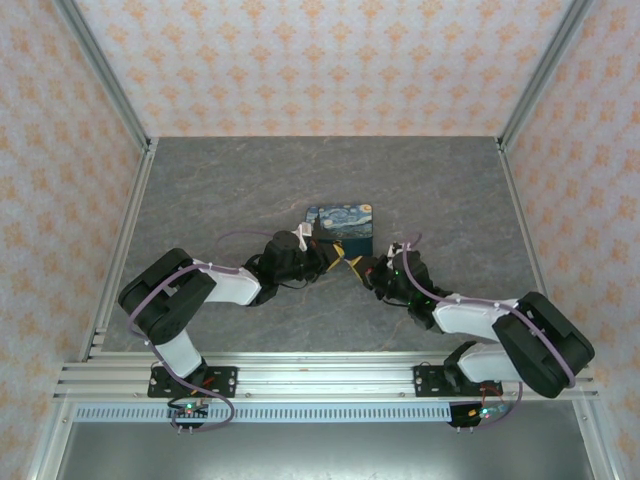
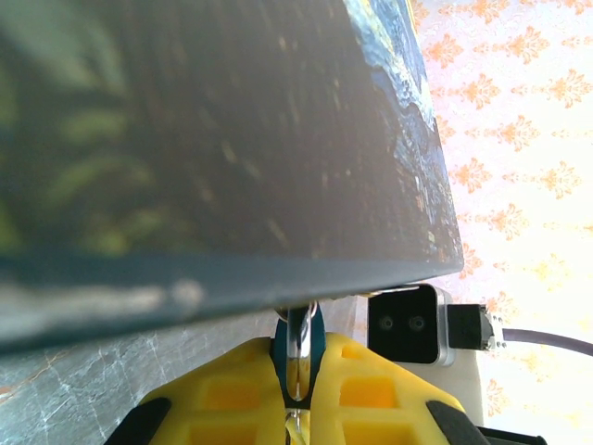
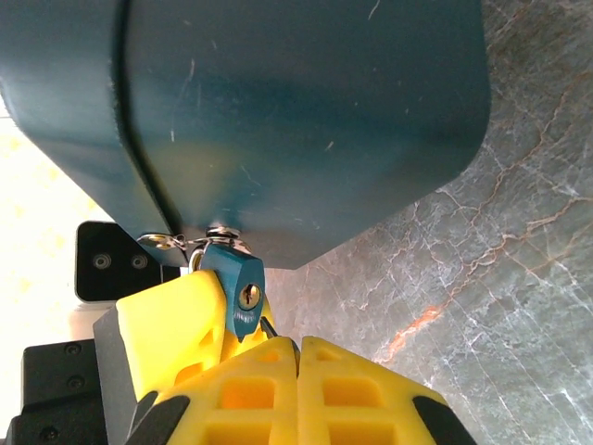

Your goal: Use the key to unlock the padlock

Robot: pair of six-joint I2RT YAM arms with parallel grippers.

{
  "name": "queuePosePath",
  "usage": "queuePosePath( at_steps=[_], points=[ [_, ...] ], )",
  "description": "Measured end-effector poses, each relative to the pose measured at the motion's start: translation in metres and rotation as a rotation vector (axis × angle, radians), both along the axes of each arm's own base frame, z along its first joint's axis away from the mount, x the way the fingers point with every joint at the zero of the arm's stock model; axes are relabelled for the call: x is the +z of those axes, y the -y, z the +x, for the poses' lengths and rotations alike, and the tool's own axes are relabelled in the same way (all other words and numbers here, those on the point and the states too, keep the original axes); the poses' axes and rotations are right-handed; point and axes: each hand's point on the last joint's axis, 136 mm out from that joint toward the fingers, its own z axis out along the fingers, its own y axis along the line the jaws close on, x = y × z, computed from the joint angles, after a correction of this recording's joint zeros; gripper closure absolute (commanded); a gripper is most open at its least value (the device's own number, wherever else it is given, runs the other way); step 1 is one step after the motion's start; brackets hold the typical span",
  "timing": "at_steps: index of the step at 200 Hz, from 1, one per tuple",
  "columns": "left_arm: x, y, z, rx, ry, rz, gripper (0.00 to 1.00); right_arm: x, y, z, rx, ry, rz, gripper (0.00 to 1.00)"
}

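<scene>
Marble table [image 1: 200, 190]; left gripper [image 2: 298, 362] clamps padlock [image 3: 236, 278] at box [image 1: 340, 228]; right-wrist view: keyhole [image 3: 248, 297], right gripper [image 3: 296, 352] pinching probable key [image 3: 267, 326]

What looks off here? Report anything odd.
Nothing spilled or damaged. The padlock, pinched in the left gripper, sits tilted at the edge of the box, keyhole empty, with the shut right gripper just beside it.

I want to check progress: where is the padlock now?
In the right wrist view, the padlock sits left of centre at the blue box's lower edge, just above the yellow fingers.
</scene>
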Motion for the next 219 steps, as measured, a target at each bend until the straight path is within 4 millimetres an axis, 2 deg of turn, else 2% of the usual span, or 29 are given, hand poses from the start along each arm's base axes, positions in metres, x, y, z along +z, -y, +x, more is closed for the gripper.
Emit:
queuePosePath(
  at_steps=[101, 175, 219],
  points=[
    [0.0, 0.0, 0.0, 0.0, -0.004, -0.004, 1.0, -0.003, 0.001, 0.003, -0.012, -0.01, -0.021, 1.0],
    [0.0, 0.0, 0.0, 0.0, -0.004, -0.004, 1.0, -0.01, 0.005, -0.002, -0.005, -0.037, -0.068, 1.0],
    [0.0, 0.0, 0.0, 0.0, -0.004, -0.004, 1.0, 0.001, 0.001, 0.004, 0.0, -0.02, -0.072, 1.0]
  ],
)
